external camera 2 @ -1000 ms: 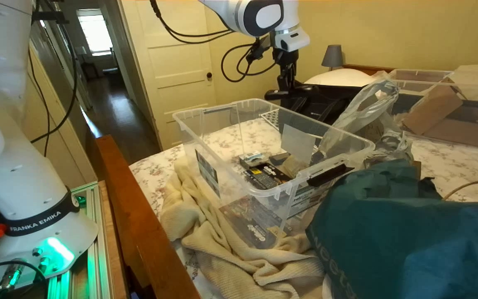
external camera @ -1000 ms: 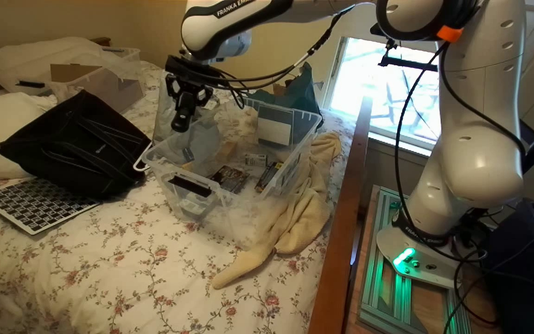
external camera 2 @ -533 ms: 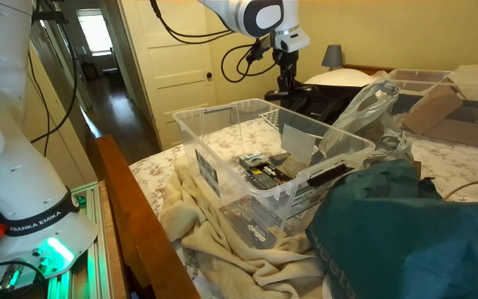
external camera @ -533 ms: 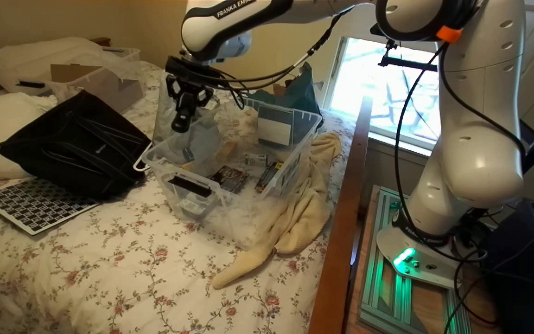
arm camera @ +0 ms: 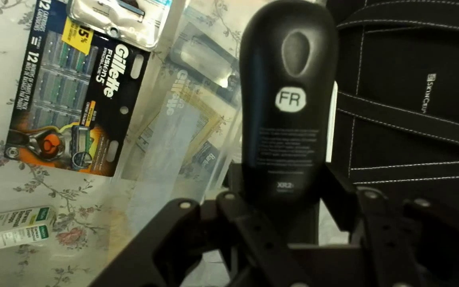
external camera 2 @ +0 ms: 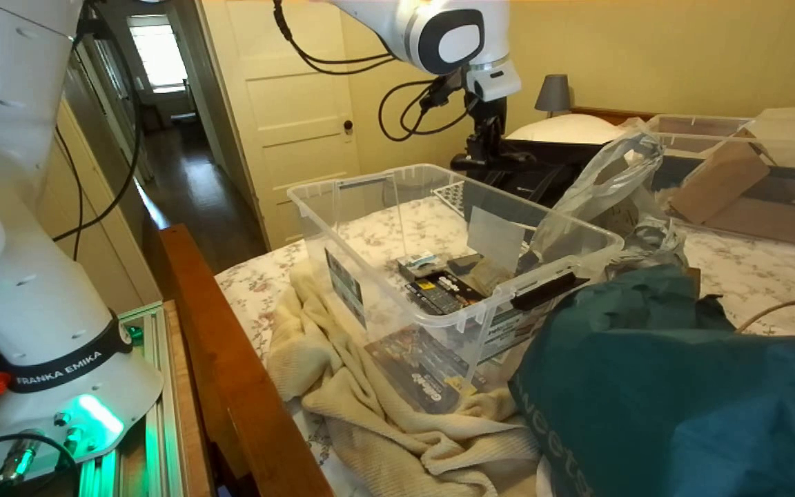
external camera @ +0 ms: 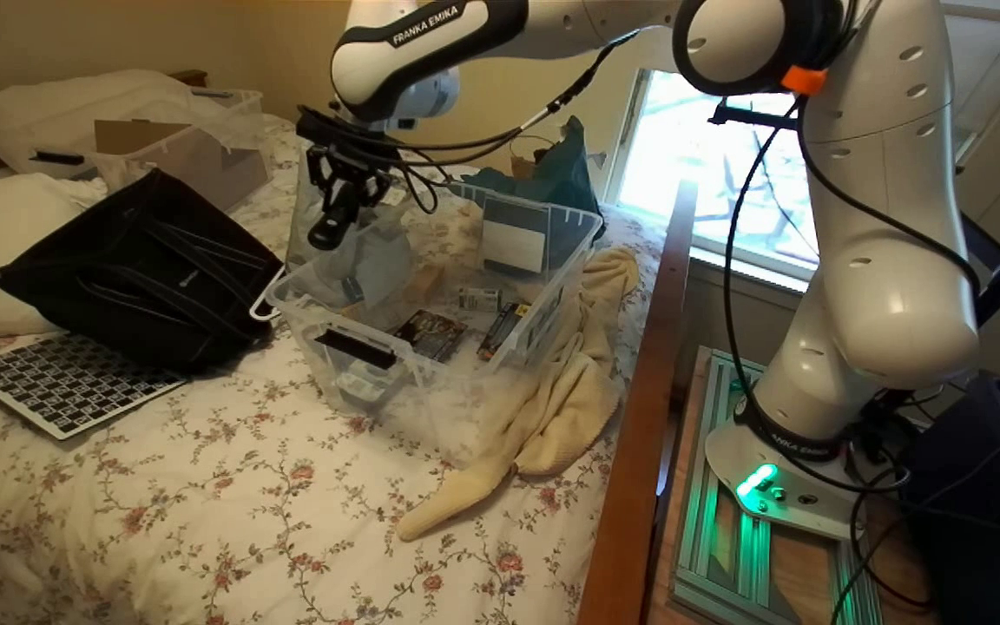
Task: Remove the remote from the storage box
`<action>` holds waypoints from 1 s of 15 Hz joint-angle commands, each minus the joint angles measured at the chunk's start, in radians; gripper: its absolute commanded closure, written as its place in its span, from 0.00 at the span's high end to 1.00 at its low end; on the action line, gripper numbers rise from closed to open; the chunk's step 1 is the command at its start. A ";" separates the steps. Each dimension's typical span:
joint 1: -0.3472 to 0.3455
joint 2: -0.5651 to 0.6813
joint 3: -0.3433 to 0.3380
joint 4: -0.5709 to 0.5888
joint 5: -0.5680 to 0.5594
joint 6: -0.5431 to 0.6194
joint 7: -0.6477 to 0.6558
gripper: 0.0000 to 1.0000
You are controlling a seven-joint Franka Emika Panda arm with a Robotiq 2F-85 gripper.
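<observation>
The black remote [arm camera: 289, 119], marked FR, is held in my gripper [arm camera: 283, 179] and sticks out past the fingers in the wrist view. In both exterior views the gripper [external camera: 348, 195] [external camera 2: 487, 153] is raised, with the remote [external camera: 330, 231] [external camera 2: 468, 163] about level with the top of the clear storage box [external camera: 354, 347] [external camera 2: 549, 291] or a little above it. The remote is near the box's rim, on the side by the black bag. In the wrist view it covers part of the box edge and the bag. The finger pads are mostly hidden in shadow.
Inside the box lie a Gillette pack [arm camera: 78, 87], a small white carton [arm camera: 14, 229] and other packages. A black bag [external camera: 161, 269] and checkered board [external camera: 70, 382] lie beside it. A grey plastic bag [external camera 2: 604, 186], a green bag [external camera 2: 680, 386] and a cream blanket [external camera 2: 342, 359] surround it.
My gripper and the remote have shifted slightly left in an exterior view, and slightly right and down in an exterior view. The remote has turned a little. The grip on it stays.
</observation>
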 commanded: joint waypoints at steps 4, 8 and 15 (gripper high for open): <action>-0.010 0.118 -0.005 0.152 0.028 0.009 0.121 0.26; -0.011 0.150 -0.007 0.197 0.021 0.008 0.162 0.84; -0.008 0.118 -0.007 0.178 0.009 0.016 0.169 1.00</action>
